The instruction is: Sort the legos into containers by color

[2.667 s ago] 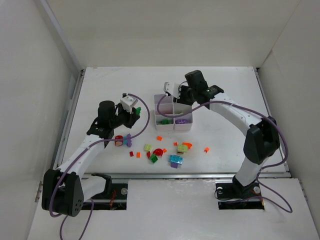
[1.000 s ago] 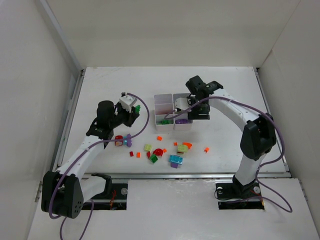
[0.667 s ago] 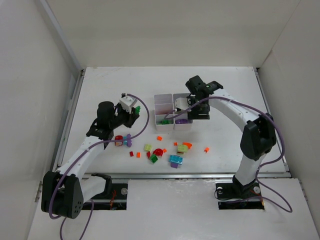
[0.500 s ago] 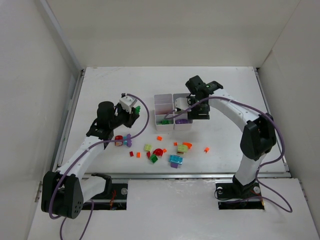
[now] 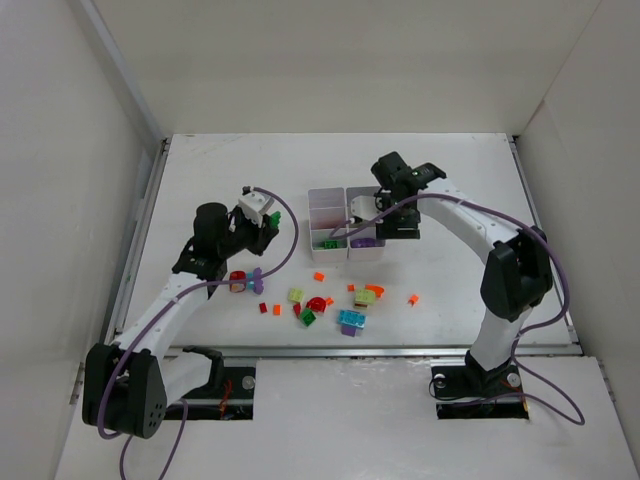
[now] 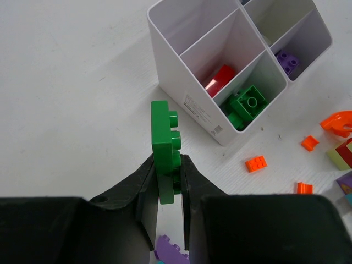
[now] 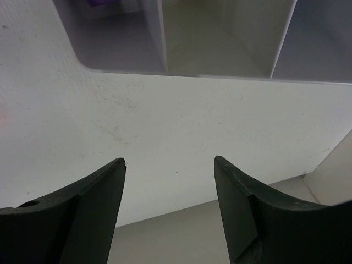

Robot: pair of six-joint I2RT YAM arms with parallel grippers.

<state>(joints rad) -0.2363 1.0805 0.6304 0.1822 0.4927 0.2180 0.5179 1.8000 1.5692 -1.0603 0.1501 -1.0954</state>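
The left gripper [image 6: 168, 165] was clenched on a green rectangular plastic brick [image 6: 164, 137], gripped by its lower end and held on edge; its studs faced toward the white plastic tray of six square compartments [image 6: 173, 77]. Gripper and brick stood to the left of the tray, clear of its wall.

Tray contents, as seen from the left wrist:
- a red brick [image 6: 220, 80] lay in the middle compartment of the row on the left gripper's side;
- a green studded brick [image 6: 247, 104] lay in the end compartment of that row;
- a purple brick [image 6: 287, 59] lay in the compartment beside the green one, in the other row.

The right gripper [image 7: 169, 162] was released, fingers spread wide with nothing between them; it hung above the table, clear of the tray's right side, the compartment openings just ahead of it.

Loose pieces lay scattered on the white table [image 5: 450, 200] off the tray's near end, apart from it: small orange bits [image 6: 256, 163], an orange arched piece [image 6: 338, 121], and a cluster of red, yellow-green, cyan and purple bricks [image 5: 330, 305]. A purple piece [image 6: 170, 250] lay directly beneath the left gripper.
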